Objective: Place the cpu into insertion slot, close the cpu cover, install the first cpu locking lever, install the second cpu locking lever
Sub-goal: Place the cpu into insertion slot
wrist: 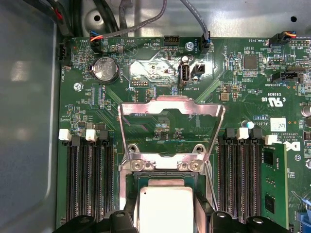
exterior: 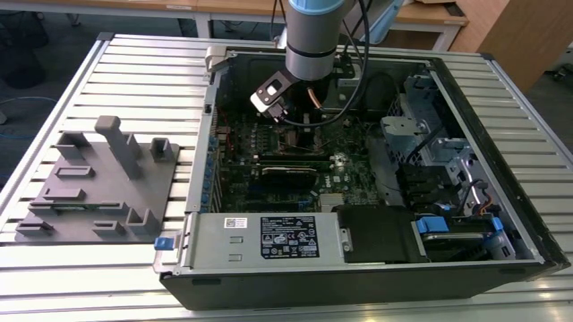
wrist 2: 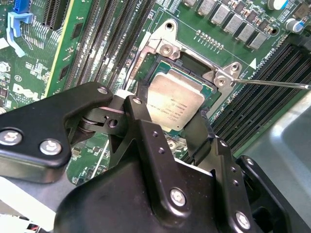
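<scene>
**While the cover stands open, the chip is being set in its socket**

Although the cpu (wrist 2: 175, 99), a small flat square chip with a dull silver-grey top, lies within the dark square insertion slot (wrist 2: 167, 48) with its silvery rim, the black gripper (wrist 2: 169, 112) has its jaws closed against two opposite edges of it. I judge the placing step to be in hand, not done. The cpu cover (wrist: 170, 104), a thin silvery frame with a cut-out centre, stands tilted up over the green circuit board (wrist: 233, 97). A thin steel lever rod (wrist 2: 272, 83) juts free beside the socket. All this sits in the open black computer case (exterior: 358, 288), which reaches almost to the far edge of the slatted metal tabletop (exterior: 134, 60).

Finishing the placement calls for the chip to lie flat and square to the rim before the grip loosens.

The jaws cover parts of the chip's two sides. I cannot tell whether it is fully seated or held just above, nor which lever the rod is.
</scene>
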`<action>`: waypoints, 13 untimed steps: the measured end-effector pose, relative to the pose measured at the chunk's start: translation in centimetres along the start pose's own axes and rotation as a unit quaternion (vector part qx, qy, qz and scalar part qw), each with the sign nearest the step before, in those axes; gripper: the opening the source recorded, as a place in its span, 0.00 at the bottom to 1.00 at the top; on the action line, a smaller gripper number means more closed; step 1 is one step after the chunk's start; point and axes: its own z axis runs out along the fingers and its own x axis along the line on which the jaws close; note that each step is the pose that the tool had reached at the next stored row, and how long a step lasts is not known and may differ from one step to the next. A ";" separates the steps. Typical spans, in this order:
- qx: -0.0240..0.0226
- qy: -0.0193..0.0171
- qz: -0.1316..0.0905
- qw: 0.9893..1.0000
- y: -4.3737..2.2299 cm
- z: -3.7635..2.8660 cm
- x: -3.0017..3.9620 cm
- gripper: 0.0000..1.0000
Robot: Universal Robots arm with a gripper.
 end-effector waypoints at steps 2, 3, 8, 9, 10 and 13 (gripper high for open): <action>0.000 0.000 0.004 1.000 0.00 0.03 0.00 0.54; 0.000 0.000 0.006 1.000 0.01 0.03 0.00 0.54; 0.000 0.000 0.006 1.000 0.01 0.04 0.00 0.54; 0.000 0.000 0.006 1.000 0.01 0.04 0.00 0.54; 0.000 0.000 0.006 1.000 0.01 0.04 0.00 0.54; 0.000 0.000 0.006 1.000 0.01 0.04 0.00 0.54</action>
